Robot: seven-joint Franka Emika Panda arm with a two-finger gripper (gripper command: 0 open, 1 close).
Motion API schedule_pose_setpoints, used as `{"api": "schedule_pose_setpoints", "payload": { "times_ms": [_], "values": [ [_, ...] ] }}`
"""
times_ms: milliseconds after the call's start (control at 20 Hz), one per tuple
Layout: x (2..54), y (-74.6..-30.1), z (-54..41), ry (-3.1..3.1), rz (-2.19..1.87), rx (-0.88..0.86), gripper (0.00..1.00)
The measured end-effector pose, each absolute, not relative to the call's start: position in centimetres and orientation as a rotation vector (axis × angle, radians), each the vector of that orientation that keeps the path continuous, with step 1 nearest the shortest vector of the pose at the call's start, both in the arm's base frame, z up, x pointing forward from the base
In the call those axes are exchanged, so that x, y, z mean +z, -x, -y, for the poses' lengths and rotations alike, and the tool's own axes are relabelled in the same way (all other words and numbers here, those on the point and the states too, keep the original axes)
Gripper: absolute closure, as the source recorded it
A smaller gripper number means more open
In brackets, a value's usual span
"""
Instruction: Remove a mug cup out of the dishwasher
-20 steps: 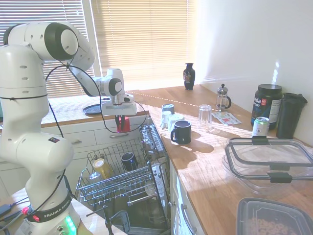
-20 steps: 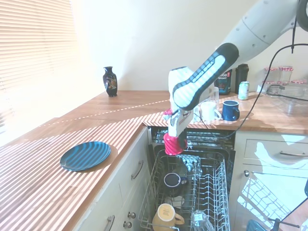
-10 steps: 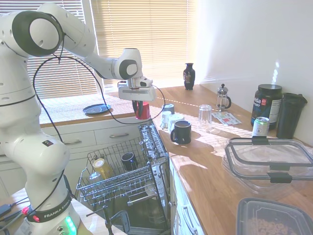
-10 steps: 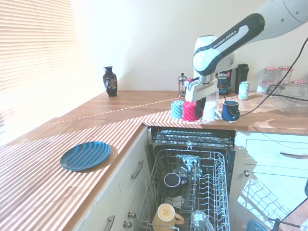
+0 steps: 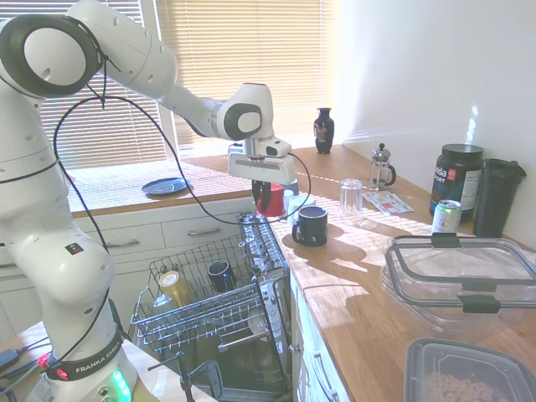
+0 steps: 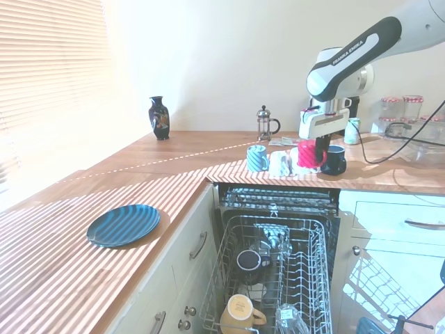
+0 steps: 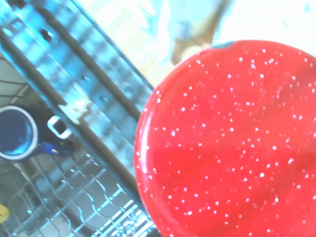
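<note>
My gripper (image 5: 269, 193) is shut on the red mug cup (image 5: 273, 202), holding it by the handle just above the wooden counter's corner, beside the other mugs. From the other side, the mug cup (image 6: 306, 155) hangs under the gripper (image 6: 315, 149), left of a navy mug (image 6: 334, 159). Its speckled red underside (image 7: 227, 143) fills much of the wrist view. The dishwasher stands open below, its wire rack (image 5: 201, 306) (image 6: 278, 278) pulled out, and the mug cup is clear of it.
In the rack are a black mug (image 6: 249, 262), a yellow cup (image 6: 240, 311) and a glass. On the counter stand a teal mug (image 6: 256, 158), a white mug (image 6: 280, 162), a French press (image 5: 382, 167), a glass (image 5: 351, 197), a vase (image 5: 324, 131) and a blue plate (image 6: 124, 224).
The gripper has carried the red mug cup up from over the rack and across to the counter by the other mugs.
</note>
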State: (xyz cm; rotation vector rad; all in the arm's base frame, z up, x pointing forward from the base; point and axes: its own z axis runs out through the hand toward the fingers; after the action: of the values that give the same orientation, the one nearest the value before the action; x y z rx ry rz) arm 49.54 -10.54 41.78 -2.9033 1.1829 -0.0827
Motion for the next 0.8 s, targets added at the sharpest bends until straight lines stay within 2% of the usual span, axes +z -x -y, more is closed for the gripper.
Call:
{"api": "schedule_pose_setpoints", "payload": {
  "times_ms": [250,800],
  "values": [
    [39.9,-50.4,10.9,2.908,-1.182,-0.086,1.0],
    [38.0,-57.2,9.8,2.938,-1.162,-0.059,1.0]
  ]
}}
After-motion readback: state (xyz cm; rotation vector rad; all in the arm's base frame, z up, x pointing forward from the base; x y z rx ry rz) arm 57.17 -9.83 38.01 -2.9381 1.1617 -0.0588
